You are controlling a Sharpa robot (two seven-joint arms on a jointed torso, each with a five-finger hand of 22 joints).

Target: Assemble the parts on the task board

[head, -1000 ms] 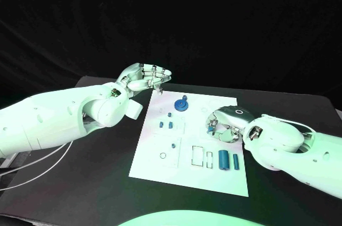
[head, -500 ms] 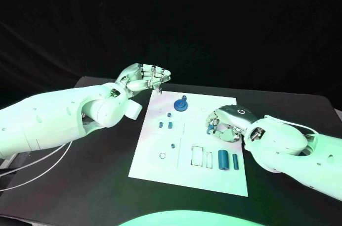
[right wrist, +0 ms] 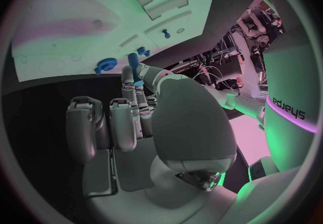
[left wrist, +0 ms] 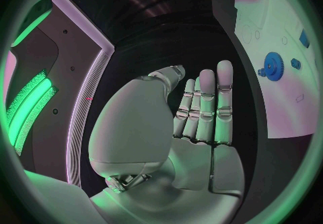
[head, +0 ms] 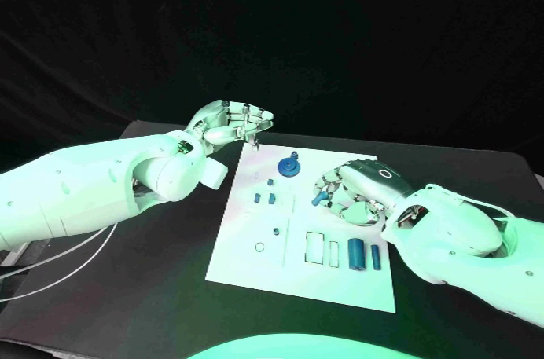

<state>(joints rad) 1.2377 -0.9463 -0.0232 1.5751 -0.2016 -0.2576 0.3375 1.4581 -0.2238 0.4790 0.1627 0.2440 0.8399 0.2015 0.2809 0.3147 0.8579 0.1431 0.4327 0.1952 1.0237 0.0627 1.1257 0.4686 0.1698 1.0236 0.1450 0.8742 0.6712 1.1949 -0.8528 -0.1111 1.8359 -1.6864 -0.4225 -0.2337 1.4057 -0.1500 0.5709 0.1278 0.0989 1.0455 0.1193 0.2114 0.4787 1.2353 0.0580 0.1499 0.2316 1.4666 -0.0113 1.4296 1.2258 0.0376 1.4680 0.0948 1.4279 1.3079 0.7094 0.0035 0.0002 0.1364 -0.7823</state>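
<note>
task board (head: 297,276), a white plate, lies in the middle of the head view on the black table (head: 136,312), running from the upper centre down to the lower right. right hand (head: 354,192) sits over the board's right part, just right of centre, pinching a small blue part (head: 322,195) between thumb and fingertips; the right wrist view shows that blue piece (right wrist: 134,62) at the fingertips too. left hand (head: 230,123) hovers in the upper left, above the board's top left corner, fingers curled together with nothing in them. blue gear (head: 289,166) stands near the board's top, two small blue pegs (head: 264,196) left of centre, and two blue cylinders (head: 363,254) lie side by side at the lower right beside empty rectangular slots (head: 322,249).
</note>
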